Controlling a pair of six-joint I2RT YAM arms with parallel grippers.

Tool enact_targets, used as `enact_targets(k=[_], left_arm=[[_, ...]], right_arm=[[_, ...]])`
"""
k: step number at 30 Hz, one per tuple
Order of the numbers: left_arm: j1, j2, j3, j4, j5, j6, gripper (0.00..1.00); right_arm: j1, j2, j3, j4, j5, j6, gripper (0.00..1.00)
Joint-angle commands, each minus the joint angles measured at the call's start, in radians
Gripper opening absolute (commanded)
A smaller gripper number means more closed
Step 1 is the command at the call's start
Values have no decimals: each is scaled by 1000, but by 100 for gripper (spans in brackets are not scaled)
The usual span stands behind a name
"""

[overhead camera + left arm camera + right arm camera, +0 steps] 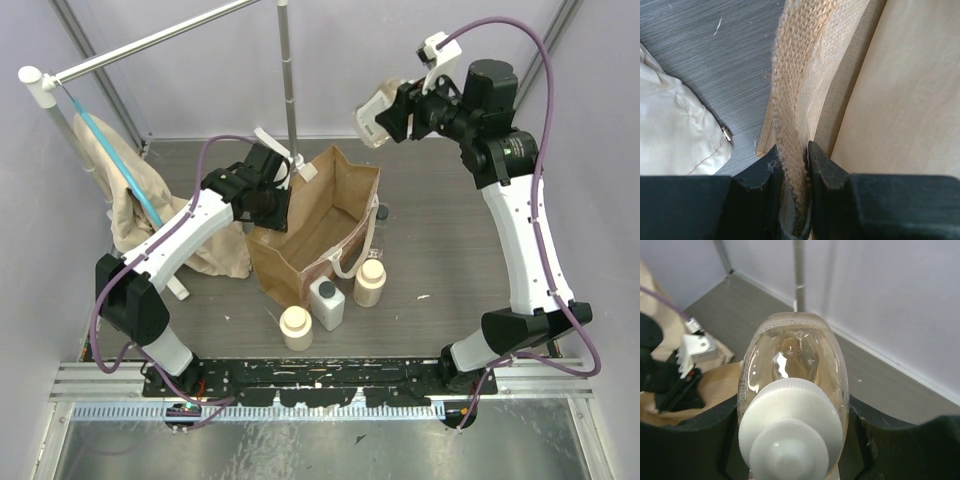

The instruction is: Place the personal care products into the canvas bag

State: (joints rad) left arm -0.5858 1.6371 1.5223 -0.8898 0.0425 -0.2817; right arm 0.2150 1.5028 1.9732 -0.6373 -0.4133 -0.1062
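High above the surface [450, 220], the right pincer [392, 113] is clamped on the beige white-capped bottle [372, 118]. The bottle is held in the air beyond the far right corner of the canvas bag [350, 190], not over its mouth. In the right wrist view the bottle's white cap faces the camera and a dark finger presses on each side.

The left pincer [792, 160] is closed on the bag's woven handle strap [792, 90] at the left rim.

One bottle is in the air. Three stand on the surface just in front of the open bag: two cream round bottles [296, 327] [369, 283] and one white square bottle [326, 303] between them.

The surface is grey and wood-grained, with pale walls [200, 70] around it. A beige cloth [130, 215] with a blue strap hangs at the left.
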Motion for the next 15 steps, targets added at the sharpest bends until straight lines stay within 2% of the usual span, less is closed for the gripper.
enact_targets(k=[1,9,15], left_arm=[[-3,-10,-13,37,24,-10,1],[-3,-15,1,14,2,-10,2],[-3,-50,-7,-15,0,-6,3]], right_arm=[[37,-38,49,45,-115,32,1],[178,-45,-129,88,-61,61,1],[207,-19,-219,133,-41,66,1]])
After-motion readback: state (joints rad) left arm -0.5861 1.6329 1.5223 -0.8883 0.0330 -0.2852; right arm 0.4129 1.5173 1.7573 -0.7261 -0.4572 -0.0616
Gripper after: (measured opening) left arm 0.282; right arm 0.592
